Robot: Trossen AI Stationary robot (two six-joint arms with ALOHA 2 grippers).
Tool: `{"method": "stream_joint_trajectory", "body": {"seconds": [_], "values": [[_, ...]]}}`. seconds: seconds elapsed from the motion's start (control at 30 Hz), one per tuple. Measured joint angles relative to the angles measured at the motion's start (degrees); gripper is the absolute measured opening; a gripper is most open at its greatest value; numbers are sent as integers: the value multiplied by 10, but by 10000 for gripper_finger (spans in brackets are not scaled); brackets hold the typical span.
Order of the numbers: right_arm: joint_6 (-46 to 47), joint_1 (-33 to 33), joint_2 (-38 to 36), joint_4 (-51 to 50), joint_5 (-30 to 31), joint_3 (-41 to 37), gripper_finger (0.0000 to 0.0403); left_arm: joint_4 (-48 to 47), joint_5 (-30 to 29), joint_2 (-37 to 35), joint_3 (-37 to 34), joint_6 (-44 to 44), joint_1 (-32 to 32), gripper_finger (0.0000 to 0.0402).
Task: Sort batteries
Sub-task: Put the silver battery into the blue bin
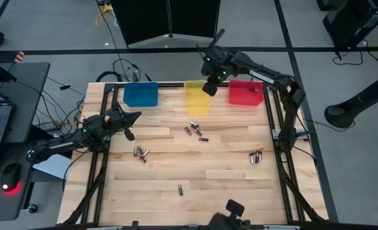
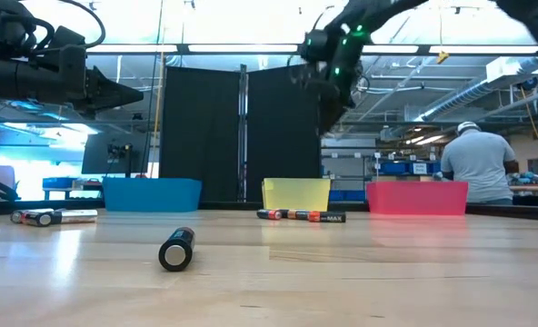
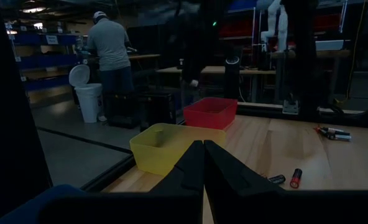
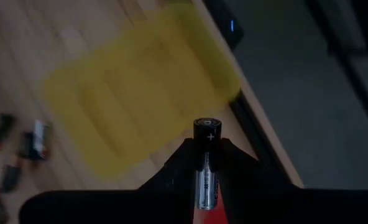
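Note:
My right gripper (image 1: 209,86) hangs high over the yellow bin (image 1: 197,97), shut on a silvery battery (image 4: 207,134) whose plus end sticks out past the fingertips. More batteries lie on their sides on the wooden table: a cluster at the middle (image 1: 194,131), a group at the left (image 1: 140,153), a group at the right (image 1: 257,156) and a single one near the front (image 1: 180,188). My left gripper (image 1: 129,134) waits shut at the table's left side, holding nothing. My right gripper pinches the battery's body (image 4: 206,180) between its two fingers. The battery lies along the fingers, plus end (image 4: 207,126) pointing out beyond the tips. The fingers slant down from above. The battery is lifted clear, over the yellow bin (image 4: 140,106).
A blue bin (image 1: 141,94), the yellow bin and a red bin (image 1: 245,92) stand in a row along the table's far edge. Black frame rails run along the table's sides. A person (image 2: 475,163) stands at a bench in the room beyond.

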Motion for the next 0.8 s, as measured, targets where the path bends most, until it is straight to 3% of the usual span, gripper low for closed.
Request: {"method": "stream_joint_trajectory", "body": {"seconds": [0.37,0.6,0.8], "values": [[54,87,-122,341,-47,-243,55,0,0,0,0,0,0,15],[122,150,-123,620,-76,-383,55,1,0,0,0,0,0,15],[154,203,-105,832,-82,-434,55,24,2,0,0,-11,0,15]]}}
